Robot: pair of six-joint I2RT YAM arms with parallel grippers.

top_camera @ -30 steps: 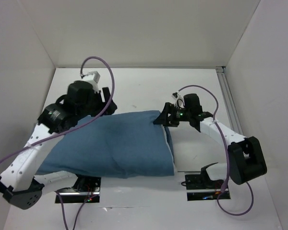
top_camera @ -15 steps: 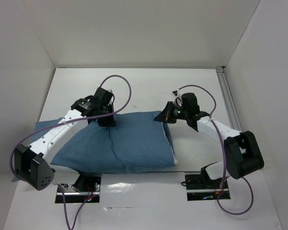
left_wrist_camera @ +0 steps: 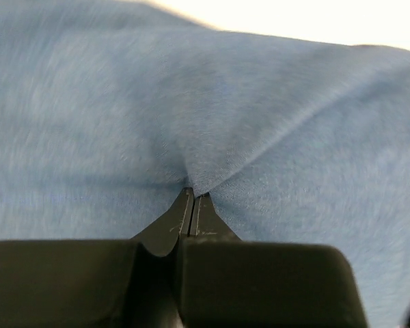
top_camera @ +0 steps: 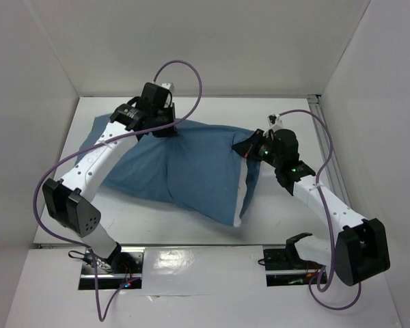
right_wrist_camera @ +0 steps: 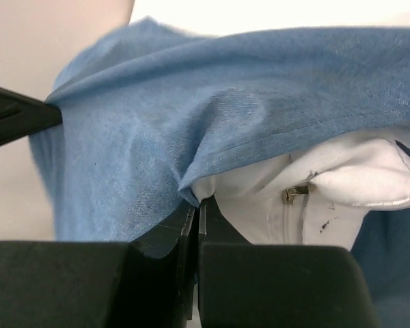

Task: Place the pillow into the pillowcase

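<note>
Both pairs of jaws are pinched shut on cloth: your left gripper [left_wrist_camera: 193,193] has a fold on the far side of the pillowcase [top_camera: 184,171], your right gripper [right_wrist_camera: 197,201] the hem at its mouth. The pillow [right_wrist_camera: 342,184] sits mostly inside, one white end showing there. Lift evenly and shake it deeper.

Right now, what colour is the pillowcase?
The pillowcase is plain dusty blue, seen best in the right wrist view.

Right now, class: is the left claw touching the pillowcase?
Touching. The left wrist view shows the left claw shut on a pinched fold of the pillowcase, with no gap between them.
</note>
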